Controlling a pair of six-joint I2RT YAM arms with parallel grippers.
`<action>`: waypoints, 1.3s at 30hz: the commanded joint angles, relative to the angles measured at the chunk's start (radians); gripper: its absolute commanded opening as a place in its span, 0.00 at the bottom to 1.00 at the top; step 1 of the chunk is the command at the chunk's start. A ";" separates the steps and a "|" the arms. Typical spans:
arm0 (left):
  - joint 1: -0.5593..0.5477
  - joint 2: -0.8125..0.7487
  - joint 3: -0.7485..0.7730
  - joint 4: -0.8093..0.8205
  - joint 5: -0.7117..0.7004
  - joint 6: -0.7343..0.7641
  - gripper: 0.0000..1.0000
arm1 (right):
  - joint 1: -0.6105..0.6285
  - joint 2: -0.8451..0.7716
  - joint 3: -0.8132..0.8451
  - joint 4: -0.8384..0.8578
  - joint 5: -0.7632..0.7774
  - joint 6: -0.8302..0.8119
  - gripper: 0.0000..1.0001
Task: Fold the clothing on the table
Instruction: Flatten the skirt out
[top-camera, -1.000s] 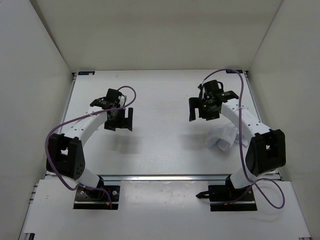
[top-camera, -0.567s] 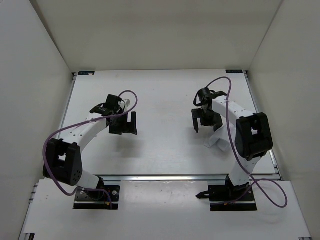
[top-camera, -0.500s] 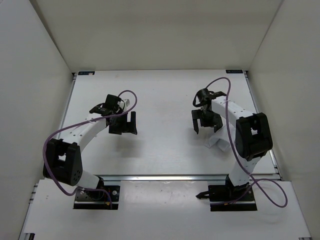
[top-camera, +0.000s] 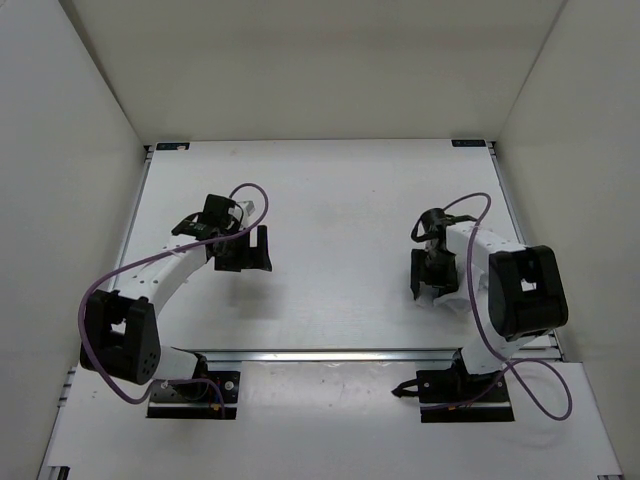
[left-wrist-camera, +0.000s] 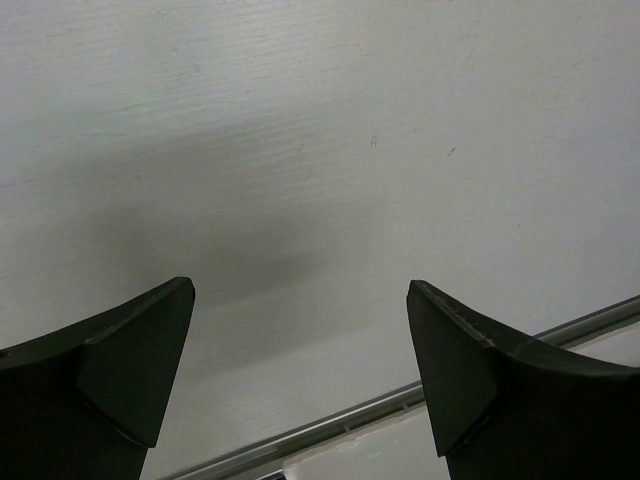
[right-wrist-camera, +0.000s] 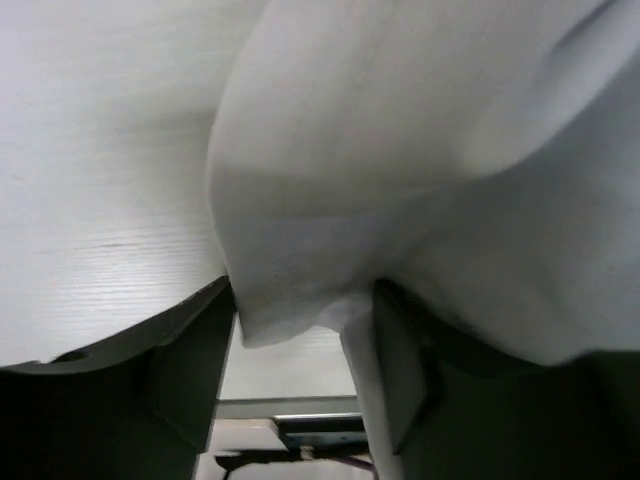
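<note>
The clothing (right-wrist-camera: 400, 150) is a bunched white fabric lying at the right side of the table (top-camera: 330, 200); from above only a small part (top-camera: 453, 297) shows under the right arm. My right gripper (top-camera: 432, 283) is down on it, jaws partly drawn in, and a fold of the fabric fills the gap in the right wrist view (right-wrist-camera: 305, 300), touching both fingers. My left gripper (top-camera: 250, 252) hovers over bare table at the left, open wide with nothing between its fingers (left-wrist-camera: 298, 290).
The table's metal front rail (top-camera: 330, 353) runs close behind both grippers, also seen as a rail (left-wrist-camera: 400, 400) in the left wrist view. White walls (top-camera: 80, 150) enclose the table on the left, right and far side. A purple cable (top-camera: 465, 205) loops above the right wrist.
My right arm swung back toward the front right, came down onto the clothing and its jaws narrowed around a fold. The left gripper shifted slightly and stayed open.
</note>
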 joint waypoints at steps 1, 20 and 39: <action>-0.002 -0.036 -0.005 0.012 0.025 0.002 0.99 | -0.009 -0.052 -0.019 0.114 -0.047 0.022 0.52; 0.082 -0.053 0.071 -0.004 -0.033 -0.012 0.98 | 0.297 0.217 0.782 0.014 -0.237 -0.073 0.00; 0.033 -0.274 0.211 0.031 -0.064 -0.076 0.99 | -0.017 -0.234 0.061 0.415 -0.614 0.027 0.00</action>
